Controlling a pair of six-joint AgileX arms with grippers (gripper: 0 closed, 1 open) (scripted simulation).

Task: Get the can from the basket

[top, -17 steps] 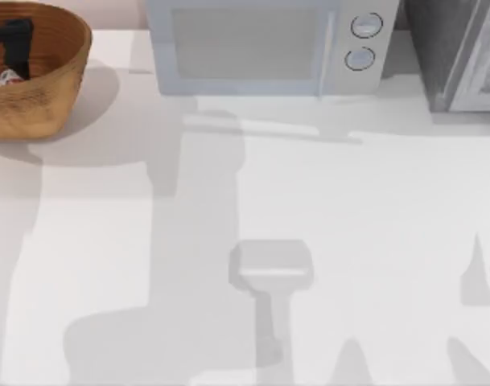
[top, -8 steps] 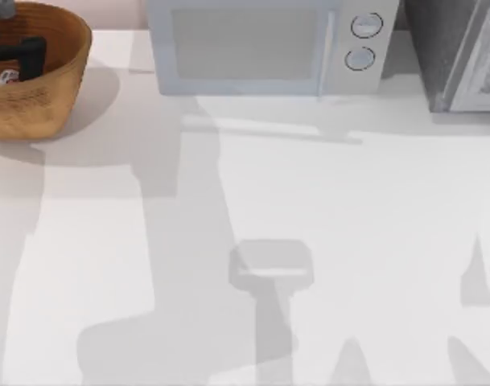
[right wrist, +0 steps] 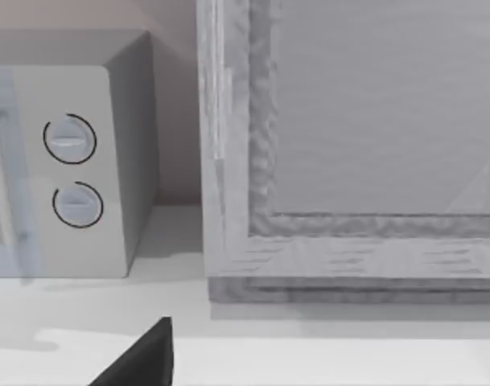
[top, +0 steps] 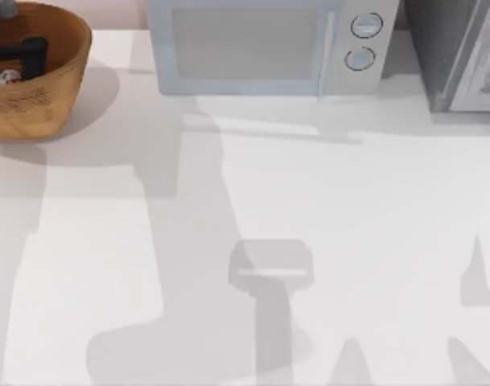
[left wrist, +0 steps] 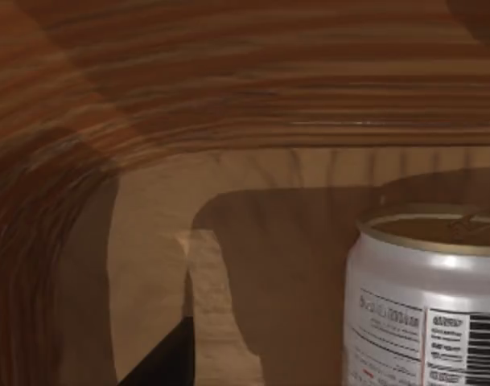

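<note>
The basket (top: 43, 104) stands at the table's far left corner, orange-brown and woven. My left gripper (top: 15, 52) is down inside it, open, with nothing held. The can (top: 6, 77) shows as a small white and red patch just in front of the gripper. In the left wrist view the can (left wrist: 426, 310) stands upright on the basket floor (left wrist: 148, 241), gold top and white label close by, beside one dark fingertip (left wrist: 160, 366). My right gripper (right wrist: 253, 378) is parked off the table's right side, open, one fingertip (right wrist: 144, 358) showing.
A white microwave (top: 261, 44) with two round knobs stands at the back centre, just right of the basket. A grey cabinet (top: 462, 56) fills the back right corner. Arm shadows lie across the bare white table (top: 349, 241).
The left gripper sank deeper into the basket and shifted slightly right a second ago; in the last half second it barely moved. The can stays put.
</note>
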